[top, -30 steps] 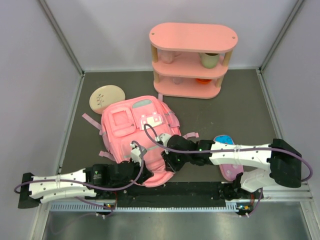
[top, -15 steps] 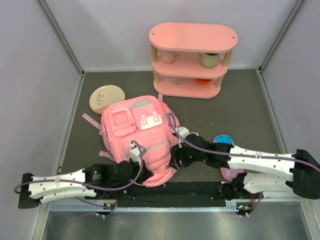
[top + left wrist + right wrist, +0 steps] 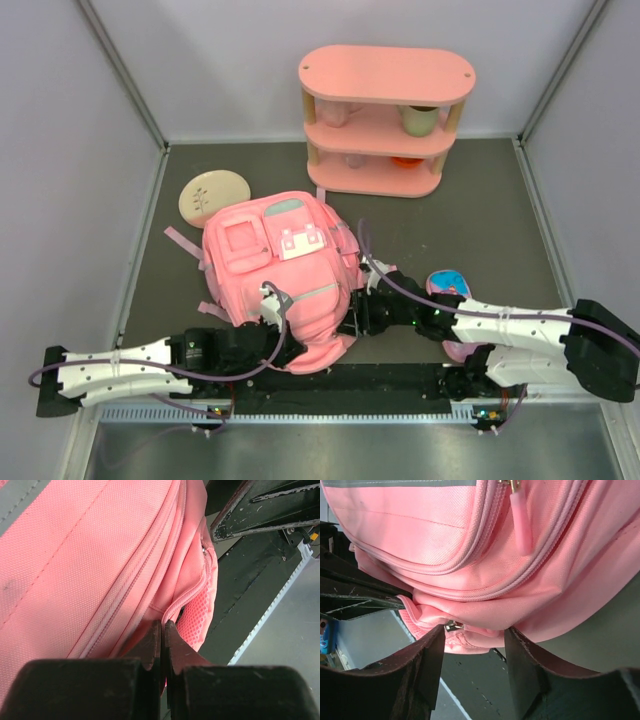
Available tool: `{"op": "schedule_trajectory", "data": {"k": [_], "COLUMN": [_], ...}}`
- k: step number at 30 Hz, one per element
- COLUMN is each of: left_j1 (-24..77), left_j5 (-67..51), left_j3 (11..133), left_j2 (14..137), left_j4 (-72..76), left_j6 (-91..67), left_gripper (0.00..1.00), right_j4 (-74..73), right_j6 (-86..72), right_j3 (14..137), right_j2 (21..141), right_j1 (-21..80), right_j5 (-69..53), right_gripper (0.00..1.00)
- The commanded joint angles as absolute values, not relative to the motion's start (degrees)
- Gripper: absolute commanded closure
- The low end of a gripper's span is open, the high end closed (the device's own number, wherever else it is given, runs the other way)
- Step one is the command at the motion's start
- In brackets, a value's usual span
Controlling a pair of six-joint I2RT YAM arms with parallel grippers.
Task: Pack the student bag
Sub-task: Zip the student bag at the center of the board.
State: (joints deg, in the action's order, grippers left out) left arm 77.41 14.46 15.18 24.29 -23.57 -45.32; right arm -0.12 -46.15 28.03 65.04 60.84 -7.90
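I'm seeing a pink three-tier shelf (image 3: 387, 72) standing at the worktop's (image 3: 480, 230) back, carrying a green cup (image 3: 418, 120); a cream round dish (image 3: 213, 196) is lying far left.

The left arm (image 3: 110, 368) lies low across the lower left of the top view, reaching toward centre; the left end effector (image 3: 163, 630) has its fingers pressed flat together. The right arm (image 3: 510, 325) stretches in from the lower right, and the right end effector (image 3: 472, 640) has its fingers parted.
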Motion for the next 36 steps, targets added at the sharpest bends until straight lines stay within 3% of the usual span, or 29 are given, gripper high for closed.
{"op": "schedule_trajectory", "data": {"k": [1, 6, 8, 13, 16, 17, 22, 24, 29, 36], "left_j1": [77.34, 77.34, 77.34, 77.34, 77.26, 77.34, 77.34, 77.26, 77.34, 77.34], "left_j5": [15.91, 15.91, 15.82, 15.91, 15.91, 16.00, 16.00, 16.00, 16.17, 16.17], "left_j3": [14.50, 14.33, 14.24, 14.06, 13.98, 13.97, 13.97, 13.97, 13.97, 13.80], "left_j2": [24.35, 24.26, 24.26, 24.34, 24.26, 24.26, 24.26, 24.26, 24.26, 24.61], "left_j4": [-21.01, -20.92, -20.92, -20.83, -20.83, -20.83, -20.83, -20.83, -20.74, -20.57], "left_j6": [-45.79, -45.70, -45.79, -45.88, -45.97, -45.97, -45.97, -45.97, -46.14, -46.06], "left_gripper": [1.00, 1.00, 1.00, 1.00, 1.00, 1.00, 1.00, 1.00, 1.00, 1.00], "right_j4": [10.01, 8.88, 9.67, 13.44, 13.89, 13.54, 13.97, 17.03, 20.03, 27.60], "right_j6": [-49.83, -49.13, -49.04, -50.01, -51.33, -51.94, -56.16, -58.17, -60.38, -63.28], "right_j3": [27.42, 27.95, 27.69, 26.19, 25.84, 25.75, 25.23, 23.91, 21.63, 17.58], "right_j2": [66.44, 68.20, 68.29, 67.33, 67.67, 68.20, 70.75, 71.63, 70.14, 63.55], "right_j1": [60.64, 60.64, 60.64, 60.64, 60.64, 60.64, 60.64, 60.64, 60.82, 60.82], "right_j5": [-10.28, -10.19, -10.98, -13.36, -12.83, -12.05, -11.60, -12.21, -13.10, -12.04], "right_gripper": [0.51, 0.55, 0.63, 0.72, 0.67, 0.57, 0.48, 0.49, 0.62, 0.62]}}
